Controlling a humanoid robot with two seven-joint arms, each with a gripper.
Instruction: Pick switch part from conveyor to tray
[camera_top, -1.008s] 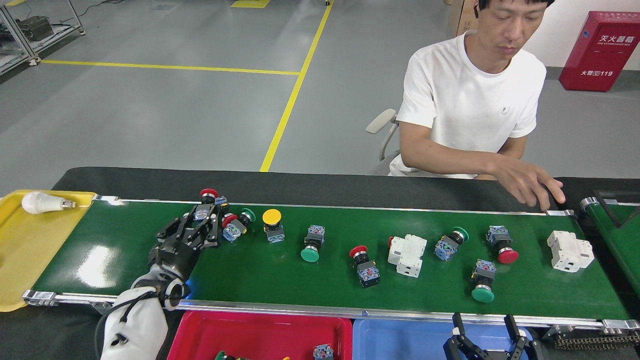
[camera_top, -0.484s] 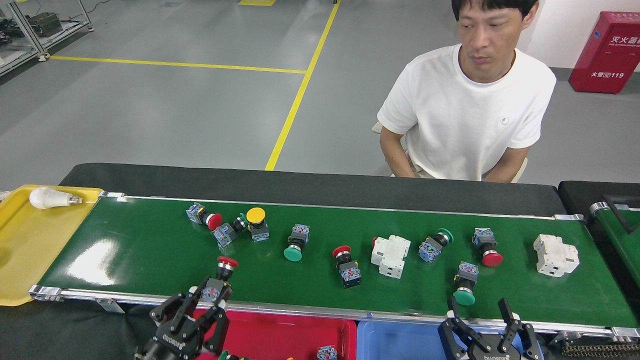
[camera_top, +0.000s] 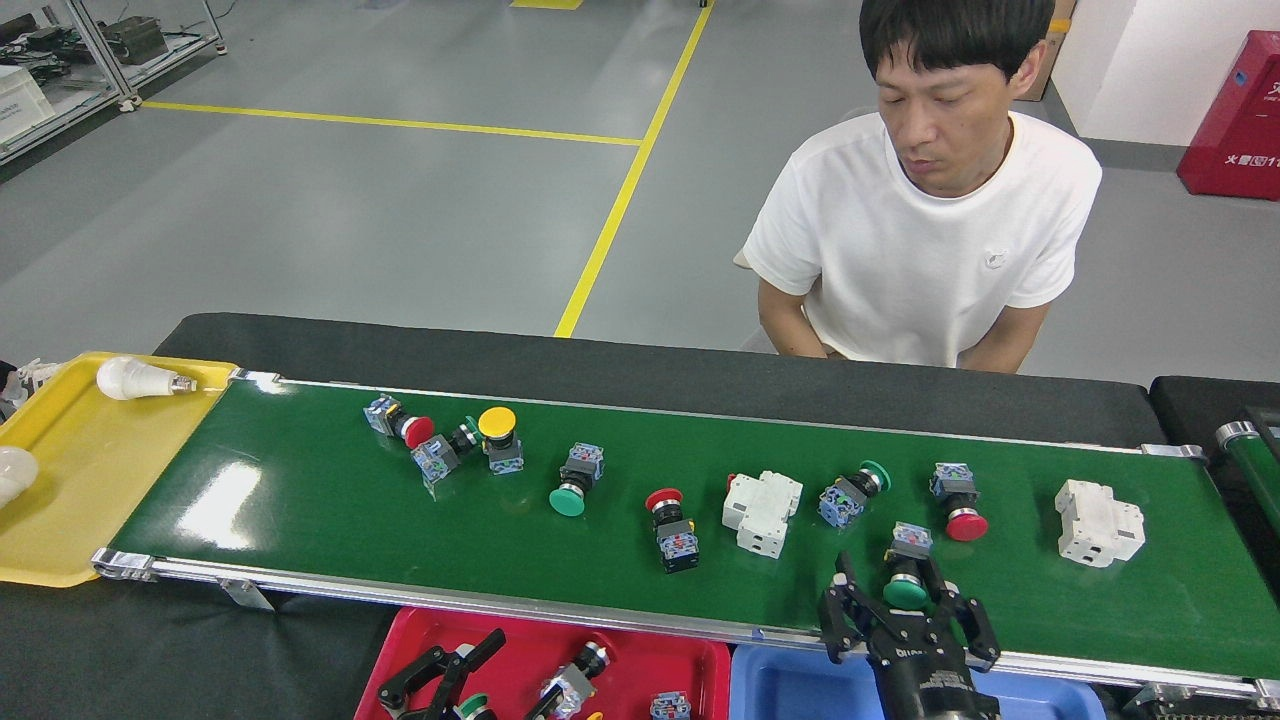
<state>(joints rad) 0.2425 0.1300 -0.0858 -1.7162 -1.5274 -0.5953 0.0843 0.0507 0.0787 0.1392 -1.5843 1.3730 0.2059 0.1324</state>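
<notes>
- Head view: the conveyor runs across the frame as a glossy dark-green belt with silver rails, set on a black counter
- The right tool reaches over the near rail with its fingers spread apart, one on each side of a green-capped switch that lies on the belt; the fingers do not look pressed against it
- The left tool hangs low over the red tray, fingers spread apart, with a released switch part lying in the tray just beside it
- More switch parts lie on the belt: a red-capped one, a yellow-capped one touching a small blue-bodied one, a green-capped one and a red-capped one near the middle
- Right of the middle sit a white breaker, a green-capped switch and a red-capped switch; a second white breaker sits well apart towards the right end
- A blue tray adjoins the red one below the near rail
- A yellow tray at the left end holds a light bulb
- A person in a white T-shirt sits behind the counter
</notes>
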